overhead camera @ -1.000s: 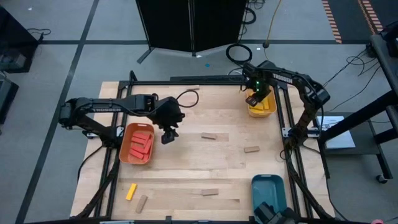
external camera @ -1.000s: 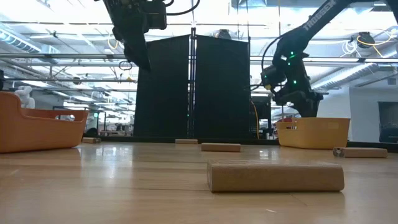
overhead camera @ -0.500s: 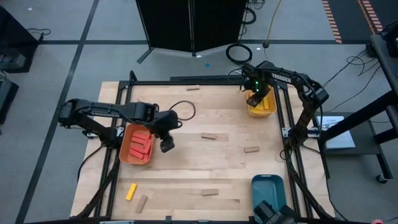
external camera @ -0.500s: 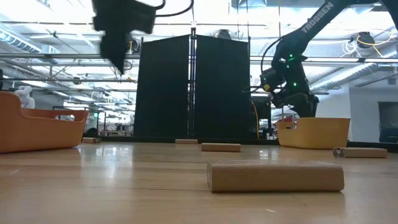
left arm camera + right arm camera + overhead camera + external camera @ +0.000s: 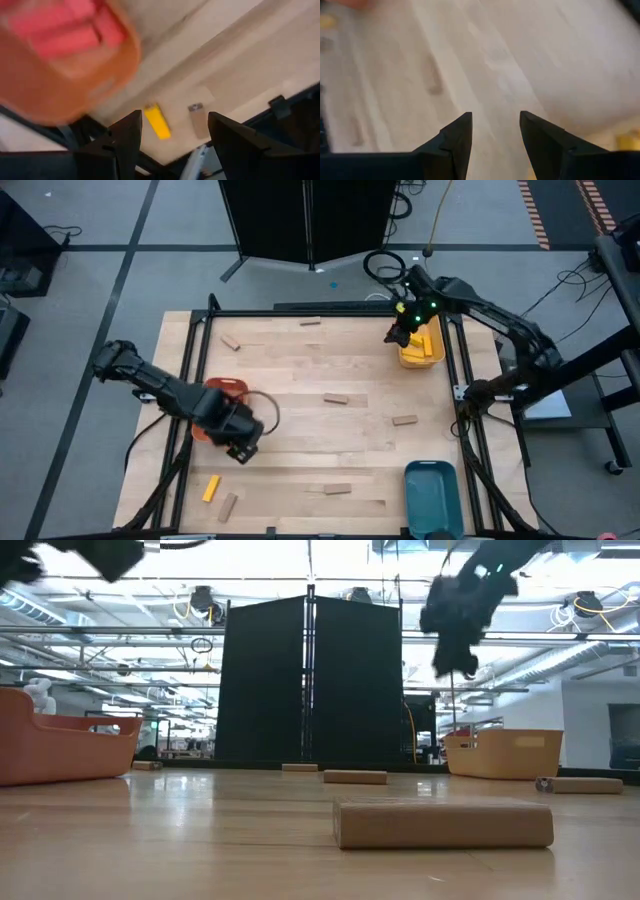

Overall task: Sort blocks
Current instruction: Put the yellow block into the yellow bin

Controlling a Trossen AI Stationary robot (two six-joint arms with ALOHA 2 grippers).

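Below left pincer (image 5: 243, 450), yellow block (image 5: 211, 487) apart

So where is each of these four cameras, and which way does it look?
High: overhead, straight down; both arms, wooden table.
Low: table height, level across; tan wooden block nearest.
Left wrist: past open left gripper at flat yellow block.
Right wrist: past open right gripper at tabletop.
High and left wrist share the yellow block.

table (image 5: 300, 380): pale smooth wood planks | tan blocks (image 5: 443, 823): plain matt wood | orange tray (image 5: 60, 748): smooth plastic
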